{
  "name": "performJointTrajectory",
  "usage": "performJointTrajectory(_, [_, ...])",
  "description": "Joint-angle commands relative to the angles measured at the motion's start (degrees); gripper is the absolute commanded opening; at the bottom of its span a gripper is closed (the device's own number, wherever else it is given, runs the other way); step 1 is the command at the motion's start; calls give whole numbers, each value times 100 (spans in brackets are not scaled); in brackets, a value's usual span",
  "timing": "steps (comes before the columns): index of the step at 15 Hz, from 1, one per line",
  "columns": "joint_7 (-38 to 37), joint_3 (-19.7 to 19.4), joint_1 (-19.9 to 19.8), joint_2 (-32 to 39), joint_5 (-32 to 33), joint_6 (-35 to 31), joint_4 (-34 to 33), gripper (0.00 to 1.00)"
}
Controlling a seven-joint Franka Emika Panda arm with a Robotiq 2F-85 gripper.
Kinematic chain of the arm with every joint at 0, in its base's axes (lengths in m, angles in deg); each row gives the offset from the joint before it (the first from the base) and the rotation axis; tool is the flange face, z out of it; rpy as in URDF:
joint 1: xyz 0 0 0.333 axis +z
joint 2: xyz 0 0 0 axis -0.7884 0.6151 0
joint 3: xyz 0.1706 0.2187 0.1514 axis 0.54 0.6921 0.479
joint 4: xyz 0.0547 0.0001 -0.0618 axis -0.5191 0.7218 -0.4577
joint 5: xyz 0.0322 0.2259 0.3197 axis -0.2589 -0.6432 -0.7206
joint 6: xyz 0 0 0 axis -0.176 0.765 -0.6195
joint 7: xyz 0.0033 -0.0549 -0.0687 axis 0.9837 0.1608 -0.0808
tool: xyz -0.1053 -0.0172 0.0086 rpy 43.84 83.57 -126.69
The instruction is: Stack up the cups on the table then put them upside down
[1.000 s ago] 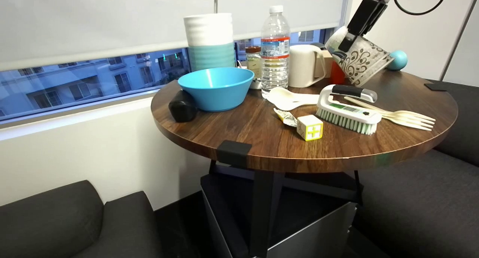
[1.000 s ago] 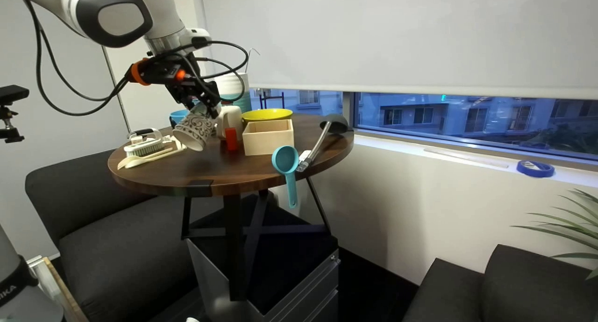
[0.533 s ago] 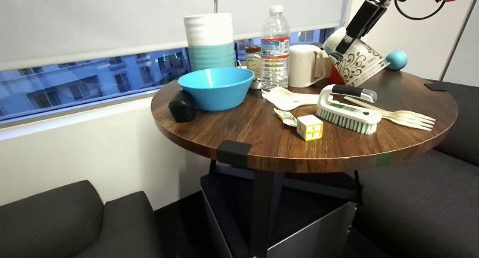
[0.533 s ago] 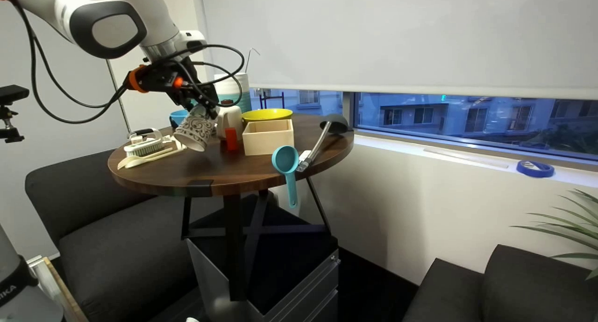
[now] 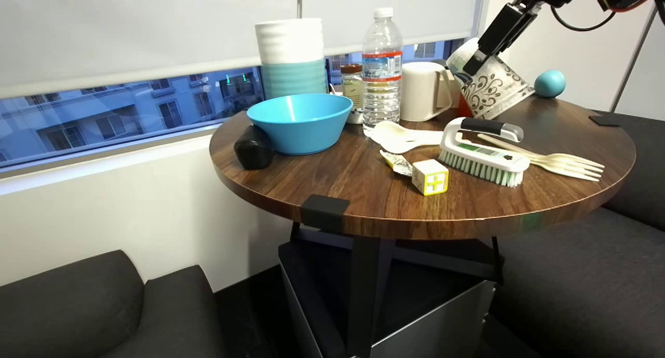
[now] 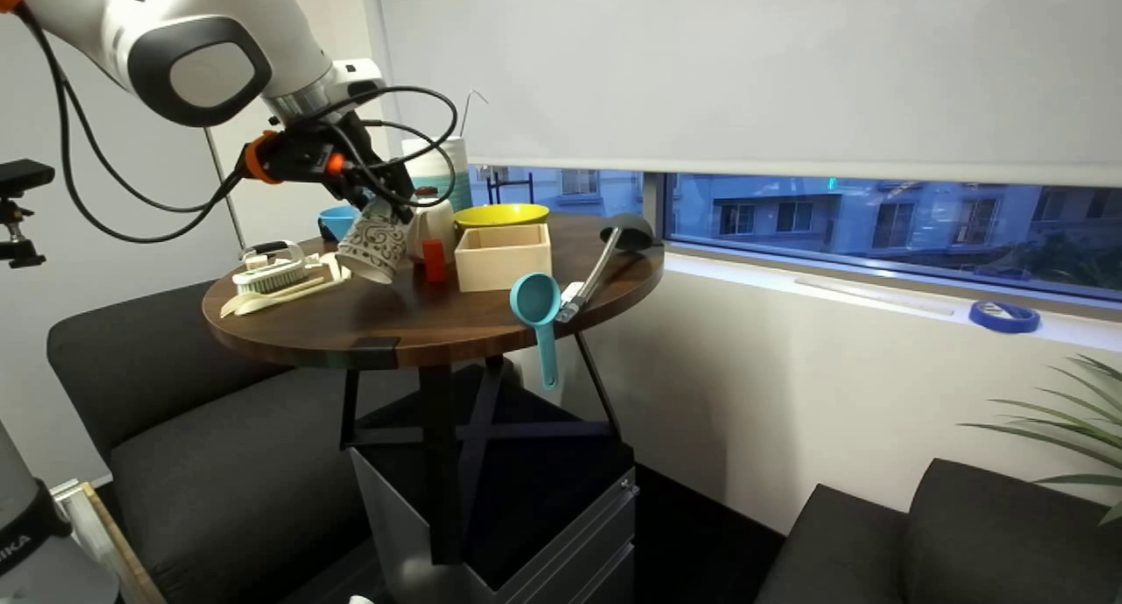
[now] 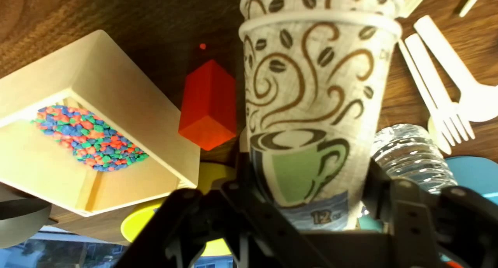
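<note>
- So the fingers [image 5: 475, 63] are clamped around the two paper cups [image 7: 311, 81], down by the narrow bottom end, one finger on each side in the wrist view.
- Cups are nested: the inner cup [image 7: 325, 2] pokes its rim and a strip of patterned wall out past the outer one's rim.
- The whole stack leans over, bottoms up at the fingers, mouths angled down toward the bench [image 5: 358, 186]. Honestly can't tell if the lowest bit of rim touches the wood.
- In the wrist view a red block [image 7: 208, 104] shows between the stack and a wooden box [image 7: 120, 93], which has a bunch of colourful little bits [image 7: 91, 139] inside.
- A yellow bowl [image 6: 478, 222] is just behind the box in an exterior view, plus a turquoise scoop [image 6: 536, 299] by the bench edge, handle pointing down past it.
- Scrub brush [image 5: 480, 160] is in front of the stack in an exterior view, with a pale fork [image 5: 571, 166] and a white-and-yellow cube [image 5: 430, 177] near it.
- Same angle: blue bowl [image 5: 301, 137] over to the left, then water bottle [image 5: 383, 103] and beige mug [image 5: 418, 93] between it and the cups.
- Blue ball [image 5: 550, 83] shows just past the cup rims there.
</note>
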State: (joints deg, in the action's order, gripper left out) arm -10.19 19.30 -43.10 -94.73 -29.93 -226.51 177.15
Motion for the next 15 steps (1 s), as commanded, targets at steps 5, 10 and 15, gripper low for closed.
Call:
performJointTrajectory(5, [22,-170,274,-68,-109,-301,103,92])
performJointTrajectory(10, [38,-185,246,-88,-62,-270,103,100])
performJointTrajectory(15, [49,-197,239,-85,-49,-221,85,100])
